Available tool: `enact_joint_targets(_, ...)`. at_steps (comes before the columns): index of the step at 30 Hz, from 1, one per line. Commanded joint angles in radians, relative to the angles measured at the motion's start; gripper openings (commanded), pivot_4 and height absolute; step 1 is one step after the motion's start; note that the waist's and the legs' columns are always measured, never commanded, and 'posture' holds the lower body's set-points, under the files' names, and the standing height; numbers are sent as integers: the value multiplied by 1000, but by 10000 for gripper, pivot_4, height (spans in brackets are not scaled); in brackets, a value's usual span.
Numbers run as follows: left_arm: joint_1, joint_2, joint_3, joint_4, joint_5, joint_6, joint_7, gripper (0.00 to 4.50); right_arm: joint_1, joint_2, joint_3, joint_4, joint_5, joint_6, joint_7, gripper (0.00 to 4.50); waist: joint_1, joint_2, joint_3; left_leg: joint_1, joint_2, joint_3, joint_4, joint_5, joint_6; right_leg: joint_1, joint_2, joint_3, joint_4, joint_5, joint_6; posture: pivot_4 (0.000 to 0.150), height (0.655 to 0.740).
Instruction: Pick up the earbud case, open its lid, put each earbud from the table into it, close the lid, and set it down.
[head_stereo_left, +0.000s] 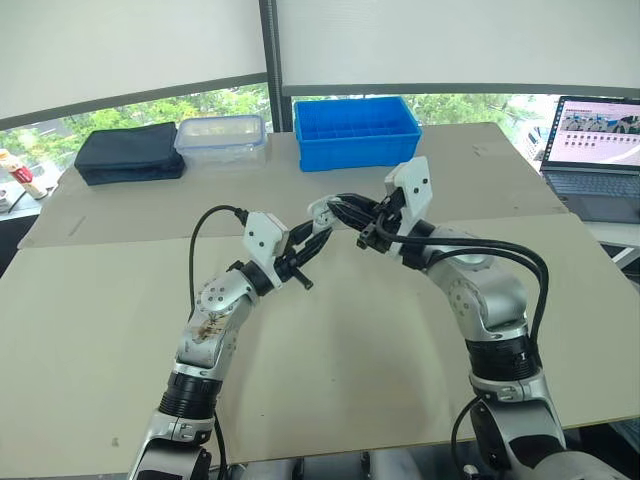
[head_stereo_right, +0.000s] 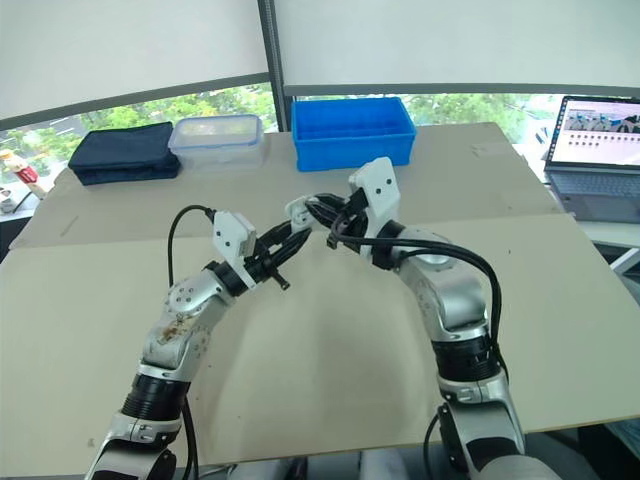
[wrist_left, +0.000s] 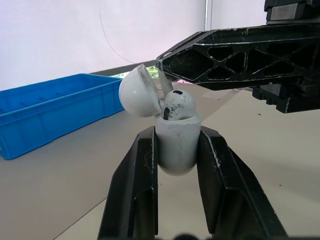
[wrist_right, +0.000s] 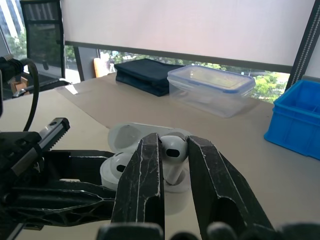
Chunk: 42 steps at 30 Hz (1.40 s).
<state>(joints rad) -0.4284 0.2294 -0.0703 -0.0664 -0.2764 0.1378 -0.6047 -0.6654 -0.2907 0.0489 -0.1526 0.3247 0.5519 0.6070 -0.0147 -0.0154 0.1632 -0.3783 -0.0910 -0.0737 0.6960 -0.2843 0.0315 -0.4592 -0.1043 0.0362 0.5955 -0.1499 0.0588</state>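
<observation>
One earbud (wrist_right: 116, 167) already sits in the case (wrist_left: 177, 145). The left gripper (wrist_left: 177, 134) clamps the case by its sides above the worktop (head_stereo_left: 330, 370), with the lid (wrist_left: 139, 92) swung open. The right gripper (wrist_right: 171, 141) is nearly closed, pinching the second earbud (wrist_right: 173, 148) with its stem at the free slot. Steps judged remaining: seat and release this earbud, close the lid, set the case down.

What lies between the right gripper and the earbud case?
An earbud, pinched in the right gripper, right at the mouth of the open earbud case that the left gripper holds. The right wrist view shows it best.
</observation>
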Motion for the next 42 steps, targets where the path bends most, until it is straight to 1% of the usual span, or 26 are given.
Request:
enact_joint_targets(1,-10,-3,5,-48,-3,-29,3,5879,10,-16,6,-26,0,-25,13,3438,0,0,0,0,0,0,0,0,0,0,0,0,0,0,0,1500,7400)
enact_joint_targets(10,-28,-21,-6,-41,-3,-32,9,5879,14,-16,21,-32,2,-29,10,3438,0,0,0,0,0,0,0,0,0,0,0,0,0,0,0,1500,7400)
enact_joint_targets(12,-28,-21,-5,-40,-3,-33,7,5879,18,-16,17,-35,5,-24,8,14029,0,0,0,0,0,0,0,0,0,0,0,0,0,0,0,1500,7400)
enact_joint_targets(15,-25,-19,-1,-41,-5,-32,5,5879,22,-20,11,-39,11,-19,8,23429,1,0,0,0,0,0,0,0,0,0,0,0,0,0,0,1500,7400)
enact_joint_targets(18,-22,-19,1,-42,-6,-28,5,5879,22,-20,-4,-41,22,-12,5,23429,1,0,0,0,0,0,0,0,0,0,0,0,0,0,0,1500,7400)
enact_joint_targets(22,-20,-30,11,-40,-18,-12,17,5879,18,-42,-58,-62,85,34,18,23429,1,0,0,0,0,0,0,0,0,0,0,0,0,0,0,1500,7400)
enact_joint_targets(26,-12,-20,13,-36,-16,-13,7,5879,21,-102,-116,-94,183,107,69,23429,3,0,0,0,0,0,0,0,0,0,0,0,0,0,0,1500,7400)
enact_joint_targets(28,-7,-6,17,-38,-23,-2,-8,5879,23,-155,-154,-103,244,156,112,23429,3,0,0,0,0,0,0,0,1,1,0,0,0,0,0,1500,7400)
enact_joint_targets(30,-1,9,15,-47,-37,15,-32,5879,17,-188,-173,-86,274,184,129,23429,3,0,0,0,0,0,0,-1,1,1,0,0,-1,0,0,1500,7400)
enact_joint_targets(31,3,22,9,-63,-56,40,-57,5879,7,-198,-167,-50,260,187,123,23429,3,0,0,0,0,0,0,-1,1,1,0,0,-1,0,0,1500,7400)
enact_joint_targets(34,10,73,-16,-117,-118,137,-137,5879,-32,-212,-106,94,174,149,112,15173,-3,0,0,1,1,1,0,-1,2,1,0,1,0,0,0,1500,7400)
enact_joint_targets(36,5,100,-24,-145,-153,194,-173,5879,-68,-193,-75,189,132,108,113,8007,-5,0,0,2,1,2,0,-3,6,1,1,2,0,0,0,1500,7400)
enact_joint_targets(38,-7,133,-38,-163,-170,239,-213,5879,-120,-166,-43,296,94,76,124,646,-7,0,0,2,1,2,0,-3,5,1,1,2,0,0,0,1500,7400)
enact_joint_targets(40,-20,165,-58,-167,-158,255,-244,5879,-166,-145,-22,374,75,54,149,229,-7,0,0,2,1,3,0,-1,1,1,1,3,0,0,0,1500,7400)
enact_joint_targets(42,-29,184,-70,-164,-155,266,-264,5879,-204,-126,-17,421,77,55,175,229,-7,0,0,2,1,3,-1,-1,1,1,1,3,0,0,0,1500,7400)
